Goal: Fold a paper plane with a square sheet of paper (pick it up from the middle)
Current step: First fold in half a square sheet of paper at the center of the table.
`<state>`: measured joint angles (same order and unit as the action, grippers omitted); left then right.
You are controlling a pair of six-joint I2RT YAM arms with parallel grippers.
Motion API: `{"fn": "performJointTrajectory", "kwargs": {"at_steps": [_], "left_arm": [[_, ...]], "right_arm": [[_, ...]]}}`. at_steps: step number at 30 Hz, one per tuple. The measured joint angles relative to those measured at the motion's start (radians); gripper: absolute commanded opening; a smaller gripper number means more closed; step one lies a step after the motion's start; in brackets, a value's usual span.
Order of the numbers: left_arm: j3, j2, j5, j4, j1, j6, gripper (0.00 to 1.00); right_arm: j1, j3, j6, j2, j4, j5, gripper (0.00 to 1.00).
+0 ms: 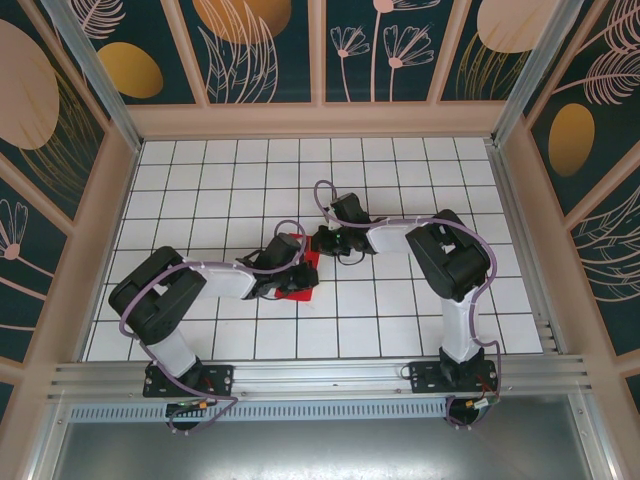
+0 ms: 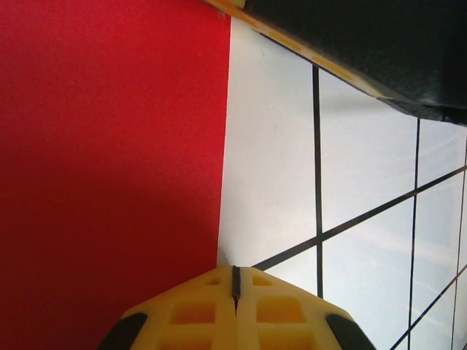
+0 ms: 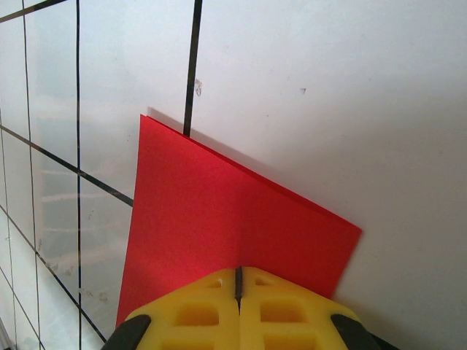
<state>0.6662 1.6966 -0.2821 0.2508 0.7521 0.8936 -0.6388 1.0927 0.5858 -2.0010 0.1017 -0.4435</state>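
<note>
Folding is under way, by my read, with the plane nowhere near shaped. From the top external view both arms reach in to meet at the centre of the tabletop (image 1: 400, 320). The square sheet of paper (image 1: 298, 291) lies flat there, mostly hidden under them. The left gripper (image 1: 292, 268) sits at its right-hand edge and the right gripper (image 1: 322, 243) just beyond its far-right corner.

Over to the left wrist: the left gripper (image 2: 235, 281) has its yellow fingers pressed tight together, nothing between them. The tip sits right at the paper's straight edge, touching or just beside it, I cannot tell which. Red fills the ground to one side, white grid the other, and a dark housing (image 2: 365, 44) looms at the top corner.

Now the right wrist: the right gripper (image 3: 238, 281) is likewise squeezed closed, its tip planted on the sheet's near edge, red spreading ahead of it. The far edge looks doubled, which hints at a layer already turned over, though that is a guess.

So this reads as pinning or creasing, not carrying. The next move calls for one tip to hold the sheet firm while the other runs along the edge, or for jaws to part before any lift
</note>
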Motion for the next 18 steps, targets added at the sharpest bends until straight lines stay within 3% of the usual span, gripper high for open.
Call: {"fn": "performJointTrajectory", "kwargs": {"at_steps": [18], "left_arm": [[-0.116, -0.081, 0.01, 0.06, 0.058, 0.047, 0.0]], "right_arm": [[0.003, 0.0, 0.0, -0.002, 0.002, -0.004, 0.0]]}}
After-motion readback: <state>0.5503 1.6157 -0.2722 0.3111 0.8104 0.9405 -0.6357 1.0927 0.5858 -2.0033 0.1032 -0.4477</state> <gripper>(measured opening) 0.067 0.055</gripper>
